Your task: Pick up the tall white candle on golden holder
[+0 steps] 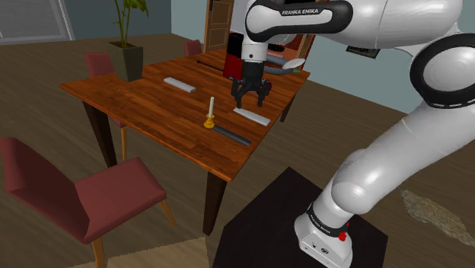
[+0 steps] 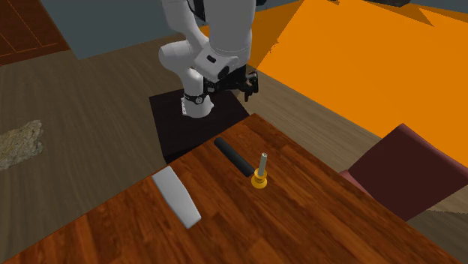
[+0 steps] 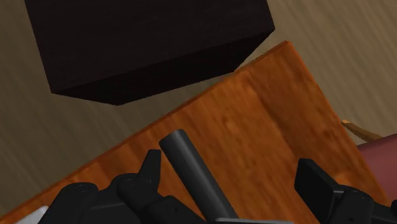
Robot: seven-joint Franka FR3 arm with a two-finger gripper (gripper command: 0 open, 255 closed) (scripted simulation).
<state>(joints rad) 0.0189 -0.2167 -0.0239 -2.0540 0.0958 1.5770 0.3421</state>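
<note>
Now hanging the pincer (image 1: pixel 251 93) in the air above the worktop (image 1: pixel 145 103), near the edge facing the stand (image 1: pixel 266 221). Holding both fingers (image 3: pixel 149 170) well apart, gripping nothing. Looking down between them at a dark bar (image 3: pixel 191 172) lying close to that edge, without touching it. Sharing the edge strip with a grey slab (image 1: pixel 252 116) near the bar. Offering bare wood farther in, toward a second slab (image 1: pixel 180 84) well apart. Flanking the worktop with red chairs (image 1: pixel 84 194), one at the second exterior view's right.

Finding the candle (image 1: pixel 211 108) standing upright on its golden holder (image 1: pixel 208 122) on the worktop, just beside the bar on the side away from the edge. Sitting lower than the pincer and toward the shoulder view's left of it, apart from both fingers.

Rising from the stand, bending at the elbow, reaching up and left in the shoulder view, pointing the hand downward.
</note>
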